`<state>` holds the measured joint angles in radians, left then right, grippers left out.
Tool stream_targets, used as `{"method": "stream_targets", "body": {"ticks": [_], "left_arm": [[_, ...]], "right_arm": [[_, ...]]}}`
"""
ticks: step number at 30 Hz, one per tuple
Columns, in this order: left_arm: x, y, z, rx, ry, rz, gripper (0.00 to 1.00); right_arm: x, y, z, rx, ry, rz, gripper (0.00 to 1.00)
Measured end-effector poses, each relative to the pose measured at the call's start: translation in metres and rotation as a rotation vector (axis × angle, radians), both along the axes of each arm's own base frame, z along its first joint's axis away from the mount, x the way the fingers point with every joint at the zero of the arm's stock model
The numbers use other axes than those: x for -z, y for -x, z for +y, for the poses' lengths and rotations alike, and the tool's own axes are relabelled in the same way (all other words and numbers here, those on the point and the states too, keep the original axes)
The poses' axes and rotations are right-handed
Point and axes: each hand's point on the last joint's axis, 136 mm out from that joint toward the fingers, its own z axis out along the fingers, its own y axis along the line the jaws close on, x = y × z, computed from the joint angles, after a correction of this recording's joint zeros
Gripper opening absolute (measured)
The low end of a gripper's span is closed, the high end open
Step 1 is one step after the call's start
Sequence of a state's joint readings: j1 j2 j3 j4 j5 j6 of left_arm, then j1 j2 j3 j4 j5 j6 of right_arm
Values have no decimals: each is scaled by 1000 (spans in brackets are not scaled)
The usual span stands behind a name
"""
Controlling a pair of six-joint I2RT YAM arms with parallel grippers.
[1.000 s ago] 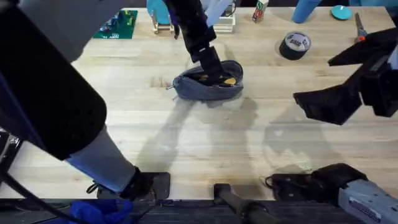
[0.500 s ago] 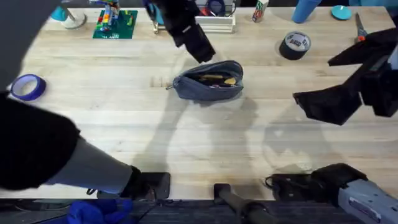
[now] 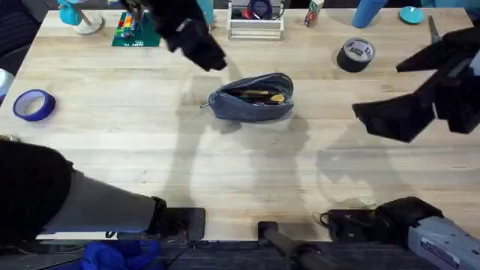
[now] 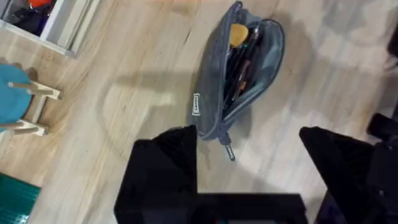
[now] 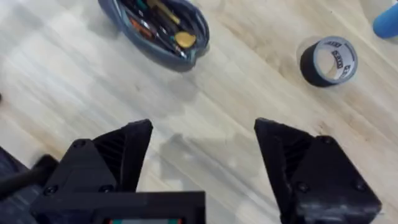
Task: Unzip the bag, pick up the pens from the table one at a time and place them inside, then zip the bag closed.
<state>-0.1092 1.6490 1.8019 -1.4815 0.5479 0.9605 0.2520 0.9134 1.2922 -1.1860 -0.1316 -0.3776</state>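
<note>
- The blue-grey pencil pouch (image 3: 251, 98) lies unzipped near the middle of the wooden table (image 3: 150, 157), pens (image 4: 241, 65) inside it
- Left gripper (image 4: 249, 165) hangs above the table beside the pouch, fingers spread wide and empty
- Right gripper (image 5: 202, 165) hovers well off to the pouch's right, also wide and empty
- A black tape roll (image 3: 355, 54) sits apart

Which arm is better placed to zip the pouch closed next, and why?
Probably the left. The left gripper hangs open just beyond the bag, whose zipper pull lies right before its fingers. The right gripper is open too, but farther off to the side.
</note>
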Motion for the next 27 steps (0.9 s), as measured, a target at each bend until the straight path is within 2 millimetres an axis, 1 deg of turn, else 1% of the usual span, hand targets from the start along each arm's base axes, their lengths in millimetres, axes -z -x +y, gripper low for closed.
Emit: {"method": "stream_targets", "body": {"ticks": [5, 11, 13, 16, 18, 21, 22, 27], "left_arm": [[-10, 4, 25, 0, 101, -3, 994], [-25, 14, 55, 7, 234, -43, 994], [-29, 12, 65, 13, 255, -89, 994], [-33, 9, 74, 32, 272, -155, 994], [-34, 9, 76, 58, 277, -191, 993], [-24, 12, 76, 107, 288, -210, 993], [-11, 17, 74, 157, 295, -214, 993], [6, 18, 74, 223, 304, -219, 993]], "right_arm": [[-4, -5, 8, 7, -59, -3, 996], [2, -17, 15, 60, -115, 58, 996], [5, -21, 17, 76, -128, 75, 996], [5, -27, 19, 93, -147, 82, 996], [4, -29, 20, 101, -158, 78, 996], [1, -32, 21, 105, -167, 64, 996], [-1, -34, 21, 105, -173, 50, 996], [-5, -39, 22, 105, -182, 27, 996]]}}
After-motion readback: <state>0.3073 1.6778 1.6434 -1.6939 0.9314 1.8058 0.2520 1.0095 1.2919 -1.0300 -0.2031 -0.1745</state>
